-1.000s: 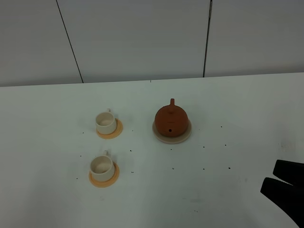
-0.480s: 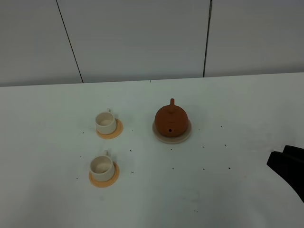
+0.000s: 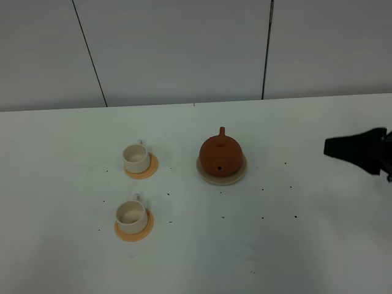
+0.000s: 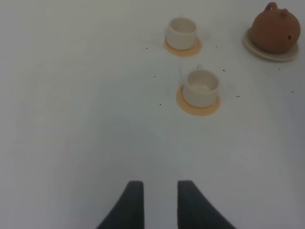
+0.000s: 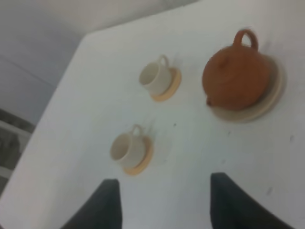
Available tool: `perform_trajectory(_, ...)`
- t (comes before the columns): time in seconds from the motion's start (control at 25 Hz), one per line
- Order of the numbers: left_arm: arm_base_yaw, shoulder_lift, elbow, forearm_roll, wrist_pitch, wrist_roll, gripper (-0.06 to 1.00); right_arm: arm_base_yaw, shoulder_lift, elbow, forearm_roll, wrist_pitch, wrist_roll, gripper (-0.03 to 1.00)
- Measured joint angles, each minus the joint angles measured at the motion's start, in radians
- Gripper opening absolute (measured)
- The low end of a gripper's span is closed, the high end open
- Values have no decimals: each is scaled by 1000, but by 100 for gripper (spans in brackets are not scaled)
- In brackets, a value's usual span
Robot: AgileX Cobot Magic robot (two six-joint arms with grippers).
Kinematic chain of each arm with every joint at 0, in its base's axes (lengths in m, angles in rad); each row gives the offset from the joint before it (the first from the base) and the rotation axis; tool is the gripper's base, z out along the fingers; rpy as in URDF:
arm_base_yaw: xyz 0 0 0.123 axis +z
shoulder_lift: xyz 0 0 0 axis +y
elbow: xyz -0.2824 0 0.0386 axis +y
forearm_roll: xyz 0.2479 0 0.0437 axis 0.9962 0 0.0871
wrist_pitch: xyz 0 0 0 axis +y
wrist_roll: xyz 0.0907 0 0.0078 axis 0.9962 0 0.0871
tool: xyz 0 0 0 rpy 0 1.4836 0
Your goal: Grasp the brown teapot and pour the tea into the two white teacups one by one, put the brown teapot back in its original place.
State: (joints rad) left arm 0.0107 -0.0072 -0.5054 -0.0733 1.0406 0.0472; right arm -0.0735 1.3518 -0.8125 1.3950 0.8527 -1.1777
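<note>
The brown teapot (image 3: 220, 154) sits on its pale beige saucer (image 3: 236, 177) at mid-table, handle toward the back wall. It also shows in the left wrist view (image 4: 275, 28) and the right wrist view (image 5: 237, 76). Two white teacups stand on orange coasters to its left, the far one (image 3: 136, 158) and the near one (image 3: 131, 213). My right gripper (image 3: 327, 147) hangs above the table to the teapot's right, pointing at it; its jaws (image 5: 163, 181) are wide apart and empty. My left gripper (image 4: 159, 188) is out of the exterior view, high over the table short of the cups, narrowly open and empty.
The white table (image 3: 294, 257) carries small dark specks around the teapot. A grey panelled wall (image 3: 184, 49) stands behind the table's back edge. The table's left edge (image 5: 62, 95) shows in the right wrist view.
My right gripper has moved from the lower right corner up and back, and now hangs level with the teapot on its right. Teapot and cups have not moved.
</note>
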Motion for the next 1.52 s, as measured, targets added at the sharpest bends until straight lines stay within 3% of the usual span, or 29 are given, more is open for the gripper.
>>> perform_trajectory(0.12, 0, 0, 0, 0, 0, 0, 24, 4, 111, -144, -78, 3, 64, 37)
perform_trajectory(0.24, 0, 0, 0, 0, 0, 1, 24, 33, 212, -279, -218, -1, 211, 36)
perform_trajectory(0.44, 0, 0, 0, 0, 0, 0, 24, 144, 352, -521, -588, 1, 554, 35)
perform_trajectory(0.6, 0, 0, 0, -1, 0, 0, 24, 212, 456, -734, -834, 109, 802, 35)
perform_trajectory(0.72, 0, 0, 0, -1, 0, 1, 24, 235, 533, -888, -905, 219, 922, 35)
perform_trajectory(0.92, 0, 0, 0, -1, 0, 1, 24, 239, 636, -1086, -925, 314, 1000, 35)
perform_trajectory(1.32, 0, 0, 0, -1, 0, 1, 24, 243, 823, -1240, -1023, 279, 1046, 35)
perform_trajectory(1.4, 0, 0, 0, -1, 0, 1, 24, 256, 868, -1264, -1023, 280, 1018, 35)
perform_trajectory(1.52, 0, 0, 0, -1, 0, 1, 24, 284, 914, -1300, -1025, 279, 871, 35)
